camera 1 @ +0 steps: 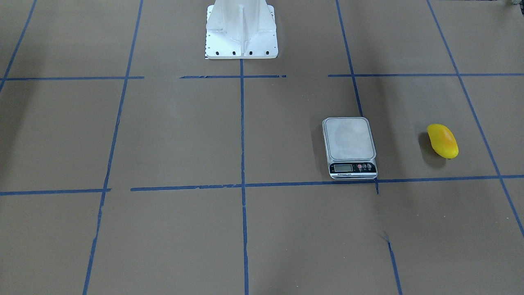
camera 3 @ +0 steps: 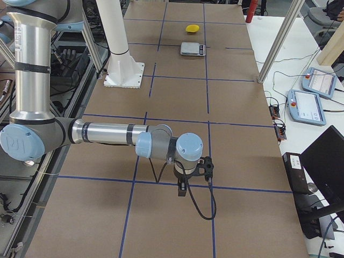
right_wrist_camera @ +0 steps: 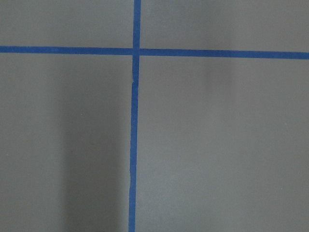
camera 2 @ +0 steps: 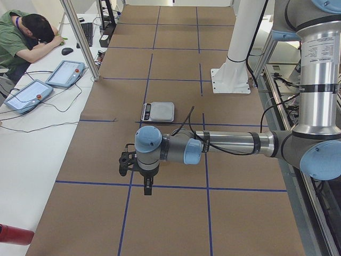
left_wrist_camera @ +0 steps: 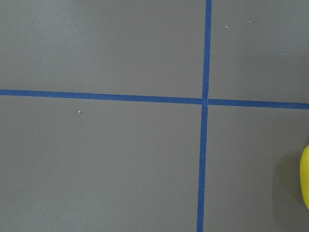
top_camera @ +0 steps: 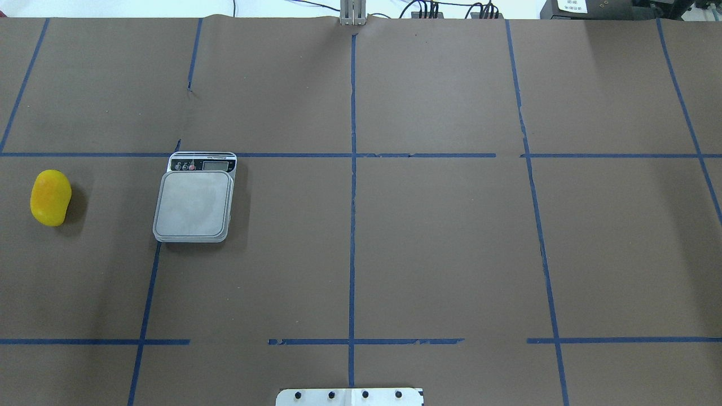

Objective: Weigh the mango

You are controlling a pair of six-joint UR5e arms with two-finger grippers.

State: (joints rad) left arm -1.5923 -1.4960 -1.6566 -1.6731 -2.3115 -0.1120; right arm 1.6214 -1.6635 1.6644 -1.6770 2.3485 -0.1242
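Observation:
The mango (camera 1: 442, 141) is yellow with an orange blush and lies on the brown table, on my left side (top_camera: 51, 197). Its edge shows at the right border of the left wrist view (left_wrist_camera: 306, 176). The scale (camera 1: 349, 139), with a bare grey platform, stands beside it, toward the table's middle (top_camera: 194, 204). Both show far off in the exterior right view: the mango (camera 3: 192, 28) and the scale (camera 3: 192, 49). My left gripper (camera 2: 124, 162) hovers above the table near the mango's side. My right gripper (camera 3: 207, 167) hovers over the far right end. I cannot tell whether either is open or shut.
The white robot pedestal (camera 1: 241, 30) stands at the table's robot-side edge. Blue tape lines (top_camera: 353, 197) mark a grid on the brown table. A side desk holds tablets (camera 2: 65, 73), with an operator (camera 2: 24, 34) leaning on it.

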